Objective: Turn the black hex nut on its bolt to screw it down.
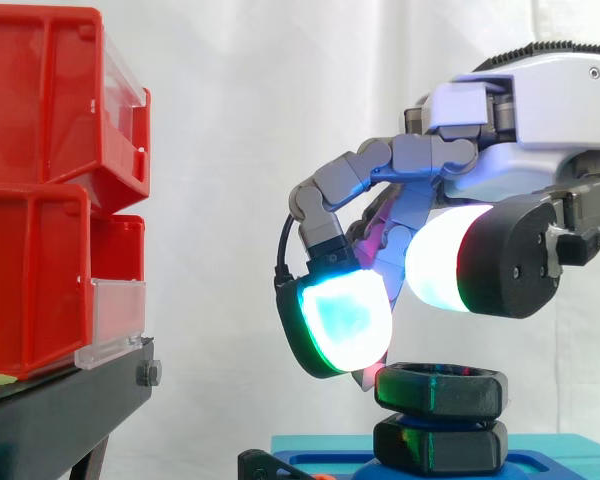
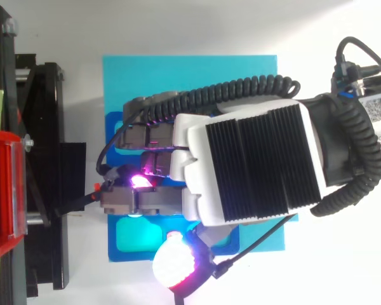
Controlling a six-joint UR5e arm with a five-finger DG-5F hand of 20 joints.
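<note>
Hovering over the blue base (image 2: 190, 70), the hand (image 1: 540, 110) is just above the black hex nut (image 1: 440, 388); whether it grips I cannot tell. The nut sits slightly above a lower black hex piece (image 1: 440, 447), so I judge some turning is left.

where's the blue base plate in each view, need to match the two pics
Side view: the blue base plate lies along the bottom edge, from the centre to the right, below the hand.
Top view: it is the large rectangle in the middle, its right part covered by the hand.
Shared landmark: the red bins stand at the left edge in both views, left of the plate.
</note>
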